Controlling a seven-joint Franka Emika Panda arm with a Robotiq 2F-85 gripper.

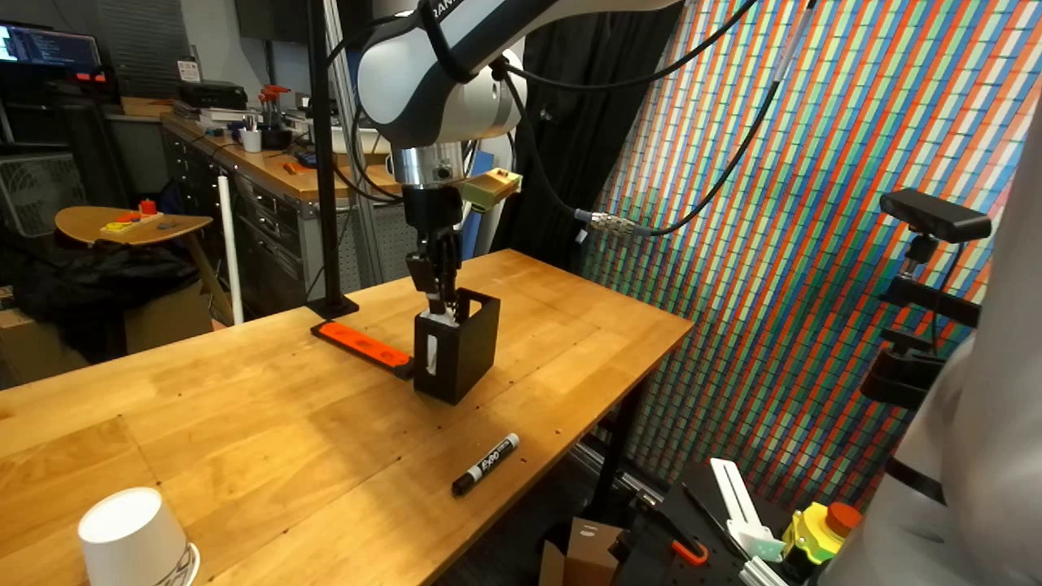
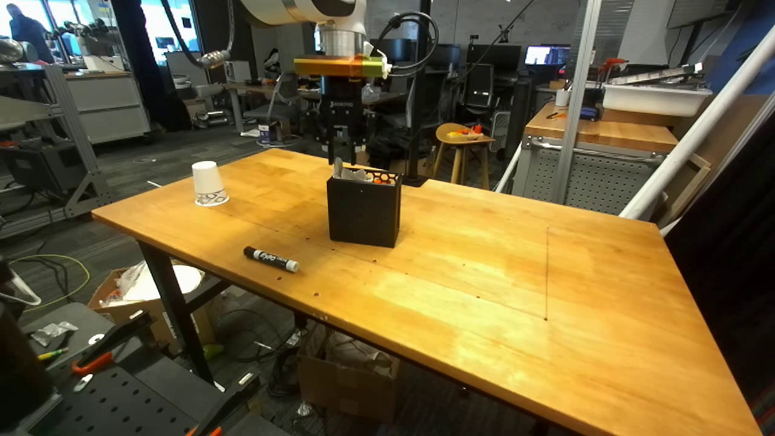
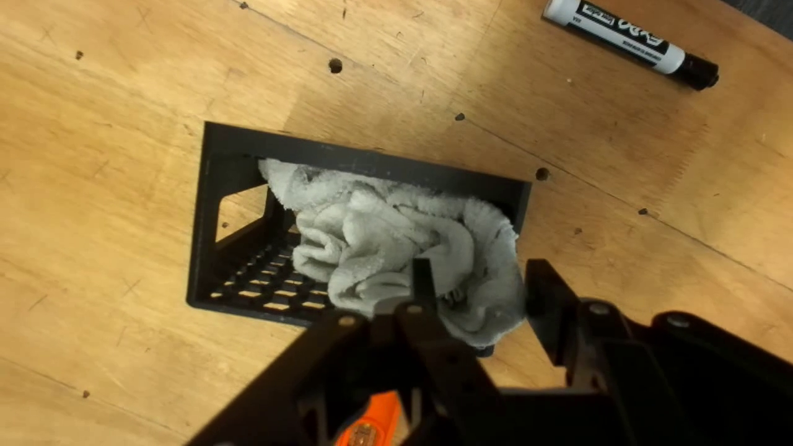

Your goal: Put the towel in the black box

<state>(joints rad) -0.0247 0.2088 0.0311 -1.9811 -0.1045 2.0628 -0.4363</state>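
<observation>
Likely soft and light, the crumpled white cloth towel (image 3: 378, 229) in the rectangular black box (image 3: 347, 156) should pinch best at its rim fold; the black gripper (image 3: 480, 275) gapes.

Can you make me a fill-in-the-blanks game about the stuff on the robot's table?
The bunched-up towel is mostly inside a box coloured ____.
The white cup stands upside ____.
The marker lying on the table has the brand name ____ on it.

Missing words: black; down; Expo.
</observation>
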